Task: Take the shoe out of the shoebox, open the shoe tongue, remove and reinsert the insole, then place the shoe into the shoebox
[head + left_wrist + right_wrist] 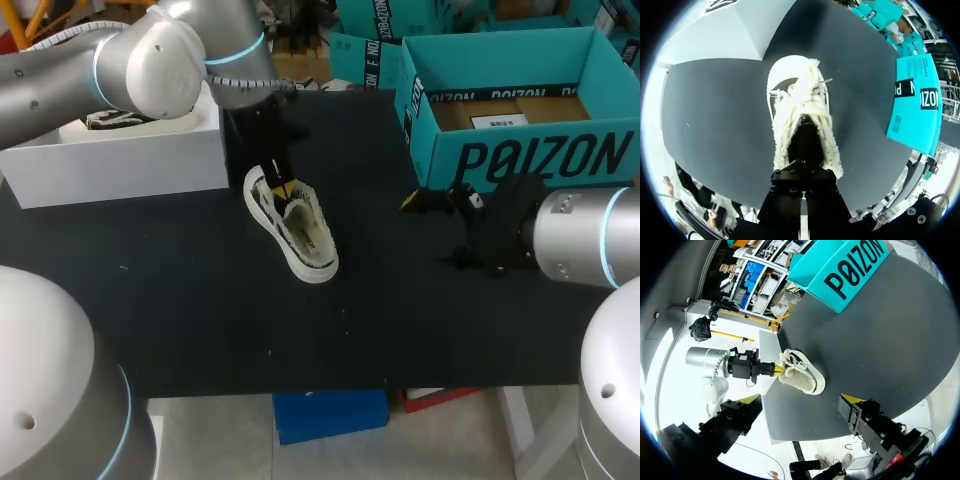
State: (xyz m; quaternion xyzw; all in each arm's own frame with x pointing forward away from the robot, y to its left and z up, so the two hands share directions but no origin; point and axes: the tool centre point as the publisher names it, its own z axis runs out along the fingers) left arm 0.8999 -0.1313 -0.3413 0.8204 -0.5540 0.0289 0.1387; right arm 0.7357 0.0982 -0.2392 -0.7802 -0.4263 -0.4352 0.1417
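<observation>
left gripper (283,189) front buried in shoe (802,110) mouth, insole can't be made out; shoebox (530,160) corner clipped by head view edge

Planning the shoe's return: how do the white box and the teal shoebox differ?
The white box is plain and stands on my left; the teal shoebox bears dark print and stands on my right. The teal shoebox shows brown cardboard inside; the white box's inside is mostly hidden. Both are open, and the shoe lies in neither.
</observation>
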